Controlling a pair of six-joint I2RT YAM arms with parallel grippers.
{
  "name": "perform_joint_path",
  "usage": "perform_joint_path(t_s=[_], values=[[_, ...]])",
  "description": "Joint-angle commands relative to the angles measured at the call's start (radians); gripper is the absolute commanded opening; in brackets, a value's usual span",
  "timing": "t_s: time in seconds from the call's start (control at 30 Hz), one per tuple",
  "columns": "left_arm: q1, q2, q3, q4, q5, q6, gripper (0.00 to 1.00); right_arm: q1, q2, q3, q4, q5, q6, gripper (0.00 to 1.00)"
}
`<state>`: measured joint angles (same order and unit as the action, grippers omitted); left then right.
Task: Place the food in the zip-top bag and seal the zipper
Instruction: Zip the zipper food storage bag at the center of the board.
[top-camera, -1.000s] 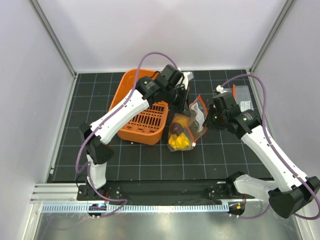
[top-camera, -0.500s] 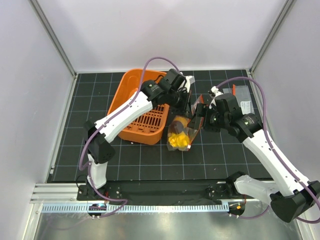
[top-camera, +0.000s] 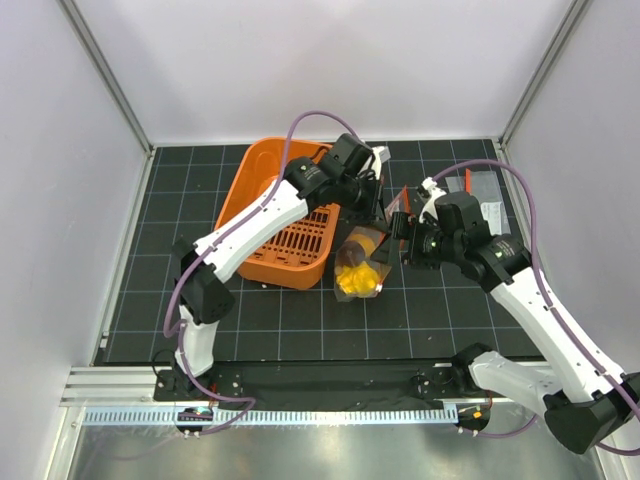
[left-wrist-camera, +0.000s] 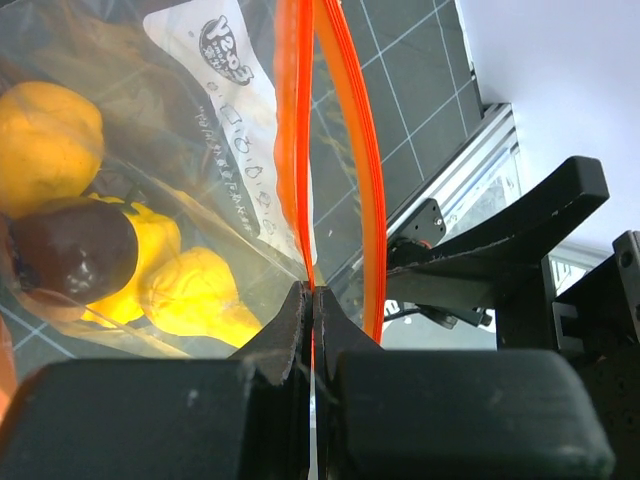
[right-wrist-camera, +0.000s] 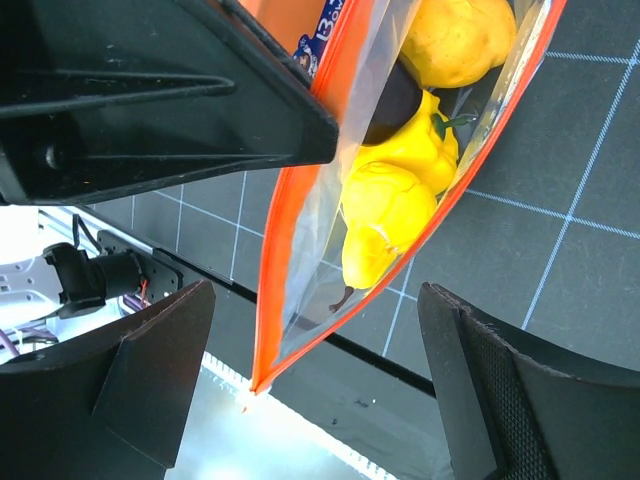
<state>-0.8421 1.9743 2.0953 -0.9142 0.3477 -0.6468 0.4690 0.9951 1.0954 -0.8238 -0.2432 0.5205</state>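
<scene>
left pincer is clenching the zipper of the zip-top bag | right pincer is gaping released, the bag's orange edge passing between its fingers | food is sitting inside the bag, just beyond the left pincer's tips | orange basket is lying beside the left pincer

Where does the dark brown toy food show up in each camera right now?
Top external: dark brown food at picture centre, right of the orange basket.
Left wrist: left edge, mid-height, behind the zip-top bag film.
Right wrist: top centre.
Shared landmark: yellow toy food right beside it.
</scene>
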Motion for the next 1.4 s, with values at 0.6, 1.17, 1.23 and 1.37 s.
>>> perform_joint_path(t_s=[0.6, 1.17, 1.23, 1.37], values=[[-0.006, -0.322, -0.294, 0.181, -0.124, 0.055, 0.84, -0.001, 0.119, 0.101, 0.014, 0.205, 0.163, 0.01], [-0.163, -0.720, -0.954, 0.798, -0.234, 0.616, 0.91, -0.001, 0.335, 0.547, -0.333, 0.413, 0.573, 0.01], [-0.163, -0.683, -0.945, 0.821, -0.248, 0.642, 0.89, -0.001, 0.333, 0.564, -0.345, 0.397, 0.592, 0.01], [-0.163, -0.643, -0.951, 0.889, -0.318, 0.691, 0.83, -0.001, 0.350, 0.574, -0.339, 0.340, 0.612, 0.01]])
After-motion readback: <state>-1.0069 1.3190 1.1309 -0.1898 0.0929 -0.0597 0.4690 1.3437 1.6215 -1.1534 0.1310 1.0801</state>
